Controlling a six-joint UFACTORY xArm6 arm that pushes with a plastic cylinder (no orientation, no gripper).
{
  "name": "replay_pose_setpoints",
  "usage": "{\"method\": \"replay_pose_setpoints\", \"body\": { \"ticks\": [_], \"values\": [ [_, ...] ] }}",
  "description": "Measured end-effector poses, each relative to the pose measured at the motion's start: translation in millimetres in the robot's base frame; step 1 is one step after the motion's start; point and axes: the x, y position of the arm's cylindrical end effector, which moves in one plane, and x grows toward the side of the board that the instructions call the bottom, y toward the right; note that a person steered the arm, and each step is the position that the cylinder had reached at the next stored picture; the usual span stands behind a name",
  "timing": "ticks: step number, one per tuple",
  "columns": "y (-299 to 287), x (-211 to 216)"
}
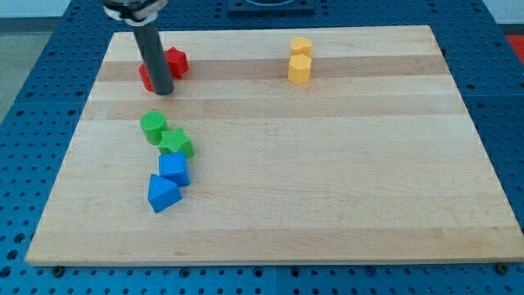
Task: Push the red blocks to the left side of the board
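Observation:
A red star block (pixel 176 61) lies near the board's top left. A second red block (pixel 146 78) sits just left and below it, mostly hidden behind my rod, so its shape is unclear. My tip (pixel 163 91) rests on the board at the lower right edge of that hidden red block, just below the red star.
A green cylinder (pixel 152 126) and a green star (pixel 176 143) lie below the tip. A blue cube (pixel 174 169) and a blue triangular block (pixel 162 193) lie lower still. Two yellow blocks (pixel 300 60) stand at the top middle. The wooden board (pixel 344 180) sits on a blue perforated table.

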Motion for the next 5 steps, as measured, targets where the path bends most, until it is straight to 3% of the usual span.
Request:
{"method": "replay_pose_setpoints", "body": {
  "ticks": [5],
  "values": [
    [-38,-14]
  ]
}}
